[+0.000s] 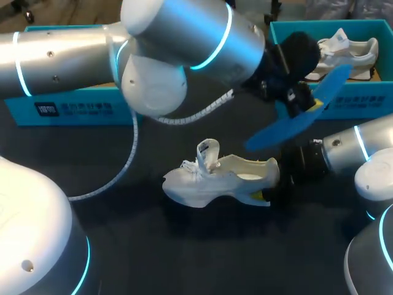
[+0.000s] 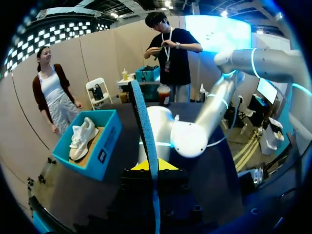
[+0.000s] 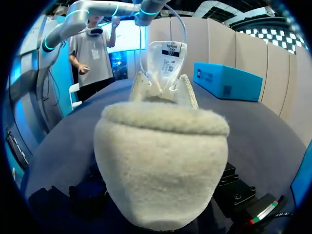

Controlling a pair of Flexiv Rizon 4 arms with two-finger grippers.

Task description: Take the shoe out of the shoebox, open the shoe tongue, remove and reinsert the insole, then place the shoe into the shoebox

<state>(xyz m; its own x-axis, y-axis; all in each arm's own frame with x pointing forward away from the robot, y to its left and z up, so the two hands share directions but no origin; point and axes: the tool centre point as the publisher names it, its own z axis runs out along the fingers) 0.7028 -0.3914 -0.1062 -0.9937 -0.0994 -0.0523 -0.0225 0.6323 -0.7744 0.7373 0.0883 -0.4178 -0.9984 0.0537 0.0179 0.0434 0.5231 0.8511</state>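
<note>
With your left gripper [image 1: 310,103] pinching the blue insole [image 1: 293,121] aloft and your right gripper [image 1: 272,187] clamping the heel of the shoe [image 1: 218,179] mid-table, feed the insole toe-first under the raised tongue [image 1: 207,151], heel held firm.

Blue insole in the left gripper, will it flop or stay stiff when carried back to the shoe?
Probably stiff: clamped mid-length by the left gripper, the blue insole holds its shape with only a gentle curve. Likely light, since it looks thin edge-on in the left wrist view. It may flex when pushed into the shoe.
</note>
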